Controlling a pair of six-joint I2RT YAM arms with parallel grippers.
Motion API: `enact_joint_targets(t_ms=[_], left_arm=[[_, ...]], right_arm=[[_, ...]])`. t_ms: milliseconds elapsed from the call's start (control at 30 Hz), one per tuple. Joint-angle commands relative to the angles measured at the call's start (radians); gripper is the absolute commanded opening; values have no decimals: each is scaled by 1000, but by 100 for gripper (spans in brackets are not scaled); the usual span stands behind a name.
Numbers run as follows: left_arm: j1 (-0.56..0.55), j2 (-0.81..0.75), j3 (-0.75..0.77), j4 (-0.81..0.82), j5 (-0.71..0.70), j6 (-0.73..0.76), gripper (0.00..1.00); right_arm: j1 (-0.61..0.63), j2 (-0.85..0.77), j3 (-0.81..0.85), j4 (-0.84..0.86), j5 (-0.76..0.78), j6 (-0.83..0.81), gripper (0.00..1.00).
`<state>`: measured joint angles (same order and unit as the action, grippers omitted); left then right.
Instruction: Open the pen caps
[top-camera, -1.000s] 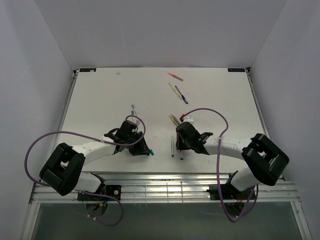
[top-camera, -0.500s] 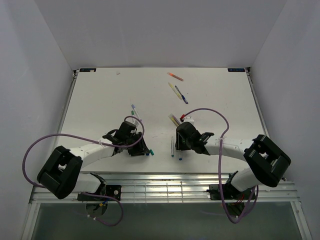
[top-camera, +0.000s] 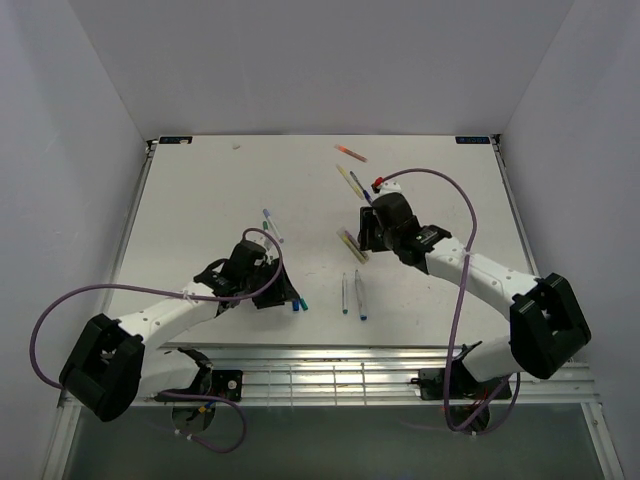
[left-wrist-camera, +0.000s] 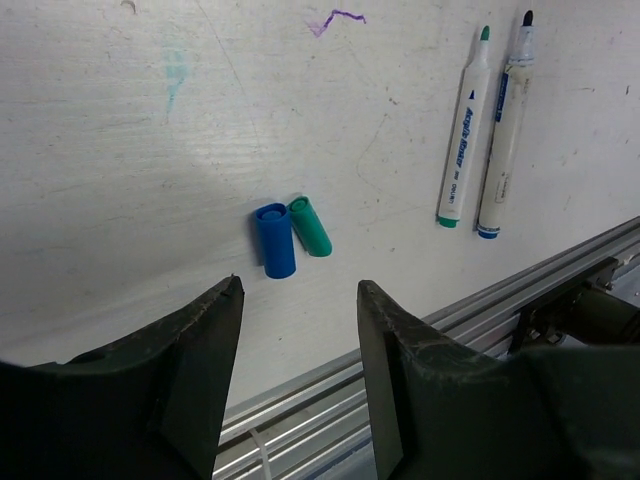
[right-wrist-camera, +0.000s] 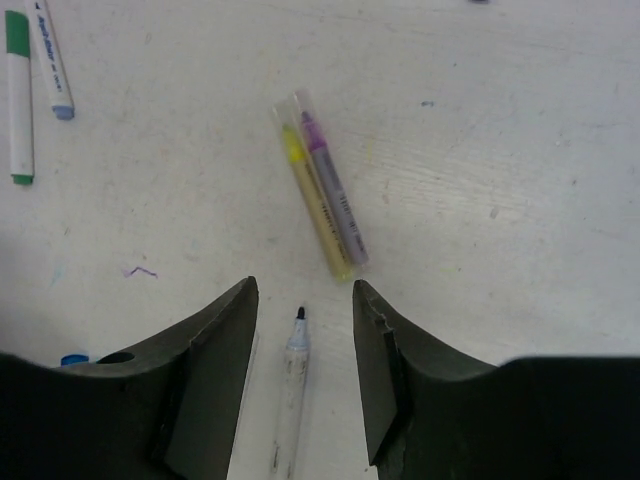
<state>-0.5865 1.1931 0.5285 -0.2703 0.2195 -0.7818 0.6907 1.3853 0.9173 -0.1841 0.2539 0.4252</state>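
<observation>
While both hang empty, I log: left gripper, fingers apart, over short blue plastic cap and teal plastic cap, both off, 7 o'clock; two white-barrelled pens bared, 6 o'clock; right gripper, fingers apart, over slim yellow pen and purple pen, apparently still capped, so left to do.

The left arm and right arm share one build: white tubular links between bulky black joint housings, with a large black block at each elbow. A thin purple cable runs along each arm, and the right one meets a small red plug at the wrist. The fingers are broad, matte black wedges with rounded tips and a slightly rough surface.
</observation>
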Motion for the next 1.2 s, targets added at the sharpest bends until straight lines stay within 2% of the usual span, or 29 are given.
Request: enact_joint_targets(t_ms=[0,200,567,1167], left_arm=[[-4,-43,59,-29,-23,24,60],[-4,-58,99,-37,-48,47,61],[-4,-61,139,-43,-71,62,61],[-4,-96,136,-58,-75,58,61]], right_arm=[[-77,75,81,-32,-68,-134,49],[-120,198,178,-31,-163,-255,45],[-143,346,235,-18,-277,-295,41],[-145,431,244,-11,-258,-305,38]])
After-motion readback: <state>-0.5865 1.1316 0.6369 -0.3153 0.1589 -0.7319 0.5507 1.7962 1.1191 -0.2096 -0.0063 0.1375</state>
